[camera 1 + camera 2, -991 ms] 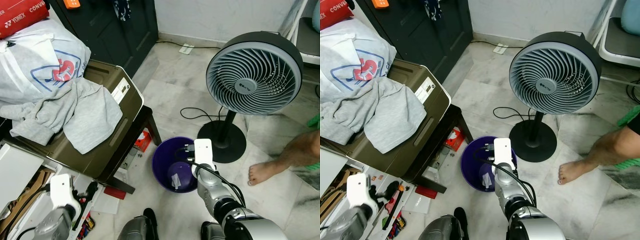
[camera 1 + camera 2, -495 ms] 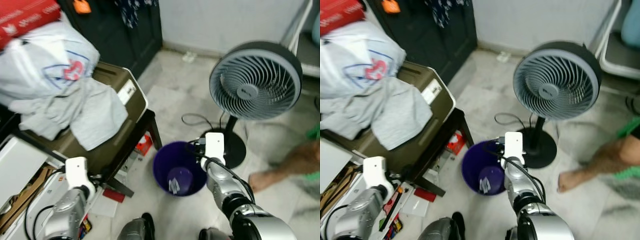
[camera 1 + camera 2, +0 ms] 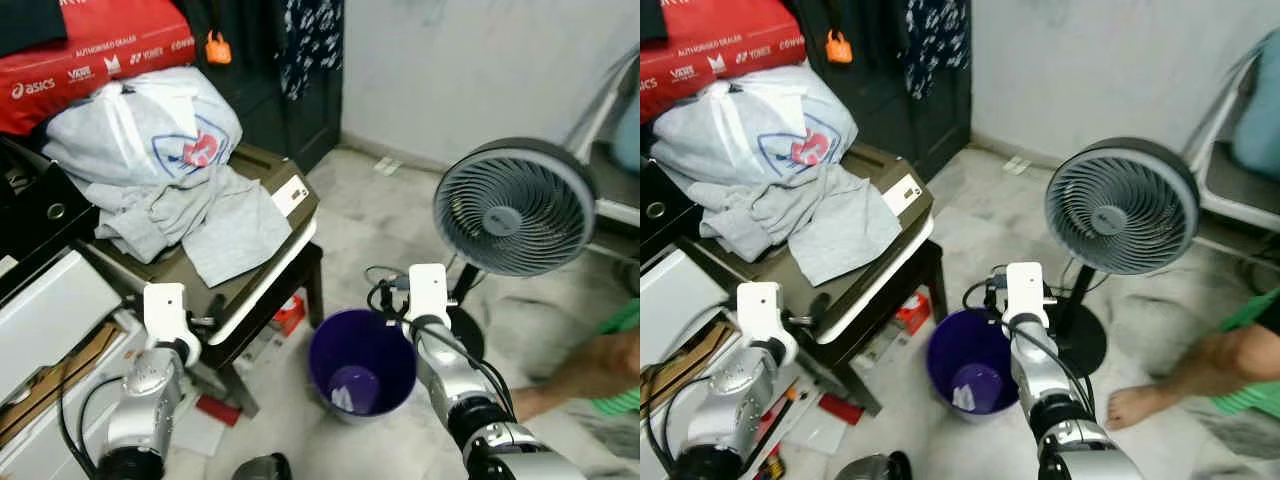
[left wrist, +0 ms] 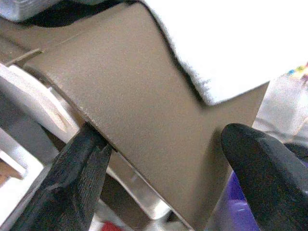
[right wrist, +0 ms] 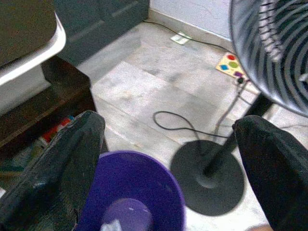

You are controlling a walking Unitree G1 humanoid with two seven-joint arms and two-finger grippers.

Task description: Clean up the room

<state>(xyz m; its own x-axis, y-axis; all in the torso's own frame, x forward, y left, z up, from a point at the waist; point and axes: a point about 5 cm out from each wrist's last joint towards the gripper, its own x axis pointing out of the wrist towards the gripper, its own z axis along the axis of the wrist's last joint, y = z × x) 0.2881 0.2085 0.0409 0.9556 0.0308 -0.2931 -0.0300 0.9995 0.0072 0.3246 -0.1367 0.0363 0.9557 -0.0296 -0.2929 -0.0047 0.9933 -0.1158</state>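
Note:
A grey garment [image 3: 205,212] lies crumpled over a brown case [image 3: 285,195] that rests on a dark stool. A white plastic bag [image 3: 150,125] sits behind it. A purple bin [image 3: 362,362] stands on the floor beside the stool, with a white scrap [image 3: 340,398] at its bottom. My left gripper [image 3: 203,323] is open at the case's front edge; in the left wrist view its fingers [image 4: 79,178] straddle the brown case [image 4: 144,110], just below the cloth's hem [image 4: 231,43]. My right gripper [image 3: 386,296] hangs open and empty above the far rim of the bin [image 5: 130,192].
A grey standing fan [image 3: 515,205] with a black base [image 5: 207,178] and trailing cord is right of the bin. A person's bare foot [image 3: 1138,402] and leg rest on the floor at the right. White boxes [image 3: 45,310] and clutter fill the left.
The camera has lifted and tilted, so the whole scene has shifted. My left arm has come up from the floor clutter to the case's edge. The right gripper stays over the bin.

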